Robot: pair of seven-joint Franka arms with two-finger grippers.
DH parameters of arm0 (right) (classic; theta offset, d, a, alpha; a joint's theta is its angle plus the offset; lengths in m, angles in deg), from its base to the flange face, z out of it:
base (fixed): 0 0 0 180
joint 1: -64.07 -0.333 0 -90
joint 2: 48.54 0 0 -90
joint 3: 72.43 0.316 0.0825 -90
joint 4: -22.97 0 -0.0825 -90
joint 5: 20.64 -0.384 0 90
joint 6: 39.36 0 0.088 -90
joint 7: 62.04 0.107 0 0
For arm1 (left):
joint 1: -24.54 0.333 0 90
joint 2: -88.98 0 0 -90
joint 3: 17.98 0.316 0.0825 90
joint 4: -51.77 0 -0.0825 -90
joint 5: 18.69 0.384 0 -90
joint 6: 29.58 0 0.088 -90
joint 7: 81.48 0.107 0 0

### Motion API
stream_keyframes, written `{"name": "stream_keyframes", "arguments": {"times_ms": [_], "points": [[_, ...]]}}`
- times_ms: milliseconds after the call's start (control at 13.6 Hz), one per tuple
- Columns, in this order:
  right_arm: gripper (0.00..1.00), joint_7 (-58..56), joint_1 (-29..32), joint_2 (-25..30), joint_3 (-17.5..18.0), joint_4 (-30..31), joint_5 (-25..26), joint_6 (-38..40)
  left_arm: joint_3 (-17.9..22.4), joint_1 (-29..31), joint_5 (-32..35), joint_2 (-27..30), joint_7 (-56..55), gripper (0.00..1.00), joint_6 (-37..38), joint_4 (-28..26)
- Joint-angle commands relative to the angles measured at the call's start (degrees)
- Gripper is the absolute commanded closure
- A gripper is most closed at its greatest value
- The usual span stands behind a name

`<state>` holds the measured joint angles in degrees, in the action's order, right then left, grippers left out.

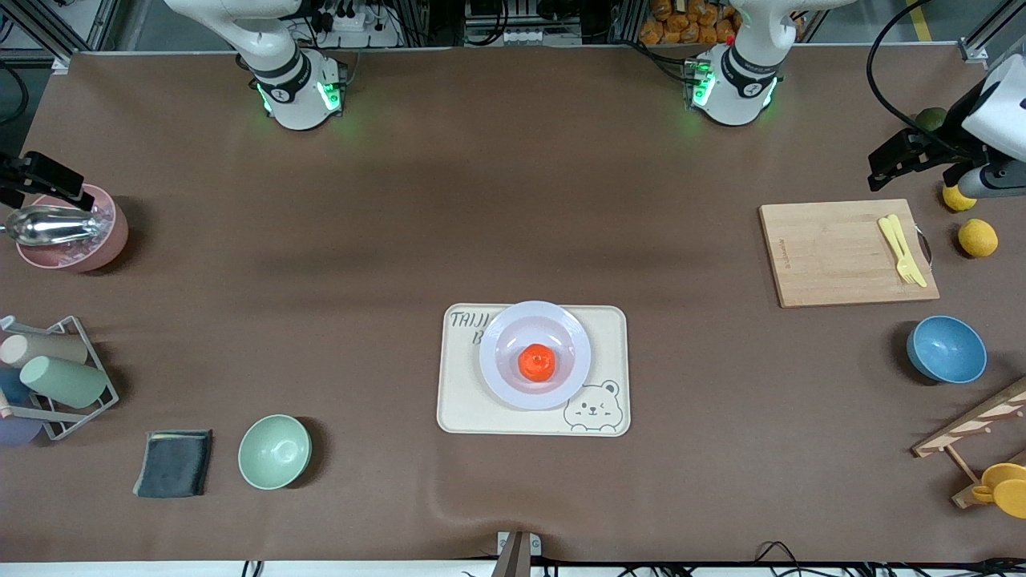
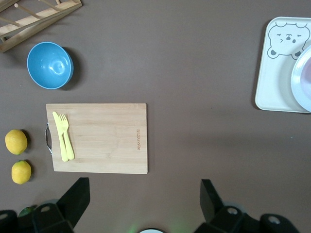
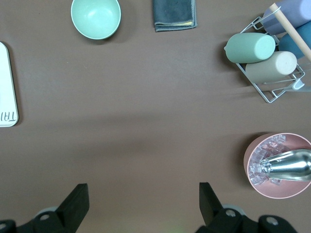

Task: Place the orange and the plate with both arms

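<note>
The orange [image 1: 536, 362] lies in the well of the white plate [image 1: 498, 353]. The plate stands on the cream bear-print tray [image 1: 465, 405] in the middle of the table. My left gripper [image 1: 910, 156] hangs open and empty high over the table's left-arm end, by the cutting board. In the left wrist view my left gripper [image 2: 144, 195] is open, and the plate's rim [image 2: 302, 77] shows on the tray [image 2: 274, 73]; the orange is out of that view. My right gripper [image 1: 36, 178] is open and empty high over the right-arm end, as the right wrist view [image 3: 142, 199] shows.
A wooden cutting board [image 1: 834, 256] bears a yellow fork and knife [image 1: 902, 250]. Beside it lie lemons [image 1: 977, 237], a dark green fruit [image 1: 931, 119], a blue bowl [image 1: 946, 349] and a wooden rack [image 1: 974, 425]. At the right-arm end are a pink bowl with scoop [image 1: 76, 244], a cup rack [image 1: 60, 377], a grey cloth [image 1: 173, 462] and a green bowl [image 1: 274, 451].
</note>
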<state>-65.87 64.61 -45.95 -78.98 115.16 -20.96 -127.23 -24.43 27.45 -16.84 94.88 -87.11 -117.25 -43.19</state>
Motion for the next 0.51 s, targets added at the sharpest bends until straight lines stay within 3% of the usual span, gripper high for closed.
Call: {"name": "stream_keyframes", "arguments": {"times_ms": [0,440], "points": [[0.0,1.0,0.9,1.2,1.0,0.6,1.0,-0.4,0.4,0.3,-1.2,0.0,0.4,0.0,0.4,1.0],[0.0,5.3,-0.6,1.5,1.3,0.1,1.3,0.1,0.2,-0.1,-1.2,-1.4,0.4,0.0,0.5,3.5]]}}
